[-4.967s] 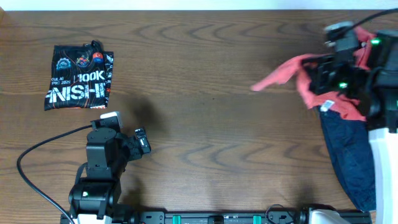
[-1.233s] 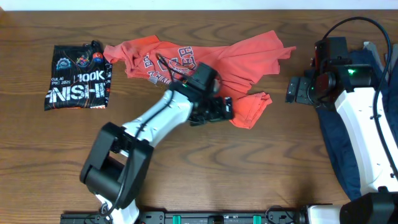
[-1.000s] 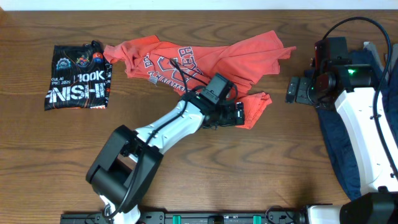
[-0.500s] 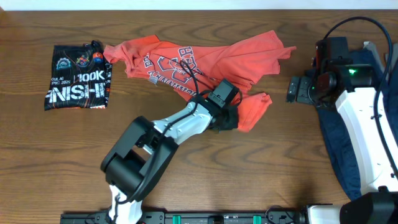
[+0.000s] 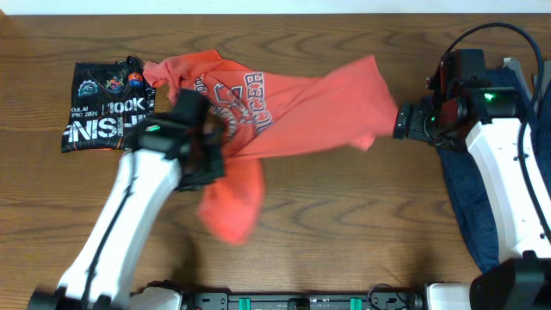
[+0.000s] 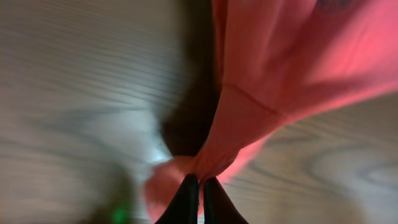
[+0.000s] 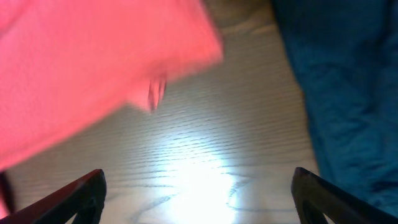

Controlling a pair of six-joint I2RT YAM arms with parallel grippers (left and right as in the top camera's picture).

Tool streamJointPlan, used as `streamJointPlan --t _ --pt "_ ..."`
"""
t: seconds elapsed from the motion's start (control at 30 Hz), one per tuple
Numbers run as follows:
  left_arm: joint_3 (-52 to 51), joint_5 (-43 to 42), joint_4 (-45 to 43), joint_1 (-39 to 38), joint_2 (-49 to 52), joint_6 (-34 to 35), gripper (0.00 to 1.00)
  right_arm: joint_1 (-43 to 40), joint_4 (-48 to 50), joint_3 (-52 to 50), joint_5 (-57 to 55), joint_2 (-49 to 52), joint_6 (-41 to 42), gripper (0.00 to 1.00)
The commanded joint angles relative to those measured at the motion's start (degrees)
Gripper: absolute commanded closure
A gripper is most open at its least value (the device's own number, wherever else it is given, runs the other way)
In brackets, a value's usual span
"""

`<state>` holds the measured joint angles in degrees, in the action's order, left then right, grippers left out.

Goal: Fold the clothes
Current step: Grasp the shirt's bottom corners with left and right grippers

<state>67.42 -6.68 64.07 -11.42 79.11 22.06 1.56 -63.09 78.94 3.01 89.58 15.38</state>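
Note:
The orange-red T-shirt (image 5: 301, 103) with its crest print stretches across the table's far half, and a loose flap (image 5: 232, 202) hangs down toward the front. My left gripper (image 5: 209, 164) is shut on a bunched fold of this shirt; in the left wrist view the fingertips (image 6: 199, 198) pinch the orange cloth (image 6: 249, 106) above the wood. My right gripper (image 5: 403, 122) stands open just beside the shirt's right edge. In the right wrist view its gripper (image 7: 199, 190) has bare wood between the fingers, with orange cloth (image 7: 93, 62) ahead at the left. The navy shirt (image 5: 482, 215) lies under the right arm.
A folded black printed shirt (image 5: 110, 108) lies at the far left, touching the orange shirt's collar end. The navy cloth (image 7: 348, 93) fills the right side of the right wrist view. Bare wood table (image 5: 344, 224) lies at the front middle.
My left gripper shut on the shirt's lower part and swung left and up, dragging the cloth with it. The shirt is now partly lifted. The right gripper shifted slightly toward the shirt's edge.

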Motion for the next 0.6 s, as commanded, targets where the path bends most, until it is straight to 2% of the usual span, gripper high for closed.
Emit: streamJointPlan --t 0.0,0.2,0.3,0.4,0.57 --pt "0.2 4.1 1.5 2.8 -3.0 -1.7 0.94 -0.3 0.1 0.0 6.1 2.8 0.5 0.09" --pt "0.2 4.2 4.2 1.6 -4.2 -1.7 0.94 2.3 -2.4 0.0 13.6 8.7 1.8 0.13" --pt "0.2 4.2 4.7 0.9 -4.0 -1.7 0.94 4.2 -4.7 -0.9 13.4 11.7 5.4 0.09" --pt "0.2 4.2 4.7 0.7 -3.9 -1.7 0.94 5.9 -3.3 -4.5 13.6 13.3 10.4 0.06" --pt "0.2 4.2 4.7 0.7 -3.9 -1.7 0.94 6.8 2.7 -12.6 14.8 13.5 17.4 0.08"
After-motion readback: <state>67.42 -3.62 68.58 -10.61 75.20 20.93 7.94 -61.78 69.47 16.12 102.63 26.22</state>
